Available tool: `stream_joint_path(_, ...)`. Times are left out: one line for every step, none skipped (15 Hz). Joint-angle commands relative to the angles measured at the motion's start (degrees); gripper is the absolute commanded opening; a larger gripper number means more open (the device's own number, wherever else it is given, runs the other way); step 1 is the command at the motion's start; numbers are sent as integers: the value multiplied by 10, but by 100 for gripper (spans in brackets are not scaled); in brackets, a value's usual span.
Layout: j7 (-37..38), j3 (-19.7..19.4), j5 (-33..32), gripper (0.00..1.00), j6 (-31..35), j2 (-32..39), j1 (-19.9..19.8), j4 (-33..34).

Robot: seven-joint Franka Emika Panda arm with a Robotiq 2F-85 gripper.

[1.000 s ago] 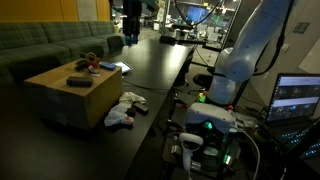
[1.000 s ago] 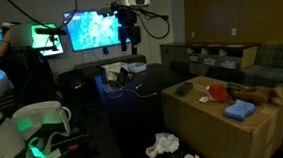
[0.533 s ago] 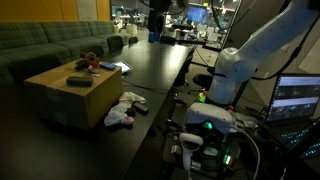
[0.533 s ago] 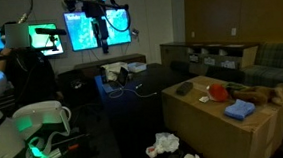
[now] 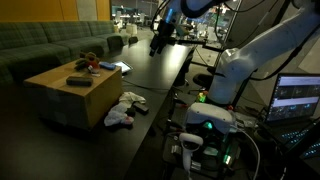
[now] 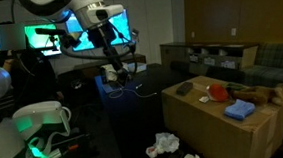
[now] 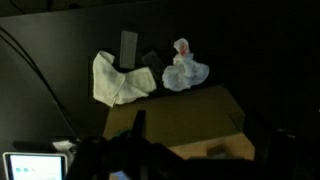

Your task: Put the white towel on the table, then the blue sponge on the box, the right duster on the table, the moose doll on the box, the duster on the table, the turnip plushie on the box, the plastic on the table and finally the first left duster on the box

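Note:
A cardboard box (image 5: 70, 100) stands on the black table, and it shows in the wrist view (image 7: 180, 110) too. On it lie a blue sponge (image 6: 240, 109), a red plushie (image 6: 217, 90), a brown moose doll (image 6: 266, 93) and a dark duster (image 5: 78, 82). The white towel (image 5: 125, 108) lies crumpled on the table beside the box, also in the wrist view (image 7: 120, 78). Next to it are crinkled pale plastic (image 7: 185, 72) and a dark duster (image 7: 128, 45). My gripper (image 5: 157, 44) hangs high above the table's far end, away from the box, open and empty.
A green sofa (image 5: 50, 40) runs behind the box. Bright monitors (image 6: 88, 28) and a small tray with cables (image 6: 121, 72) sit at the table's far end. A green-lit control unit (image 5: 205, 125) and a laptop (image 5: 295, 100) stand beside the table.
The arm has swung across the far end of the table and come lower. The box, the towel and the things on the box have not moved.

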Motion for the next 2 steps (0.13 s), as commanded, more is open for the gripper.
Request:
stream_joint_path(-69, -72, -14, 100, 150, 98, -42, -2)
stream_joint_path(-91, -95, -4, 100, 191, 129, -42, -2)
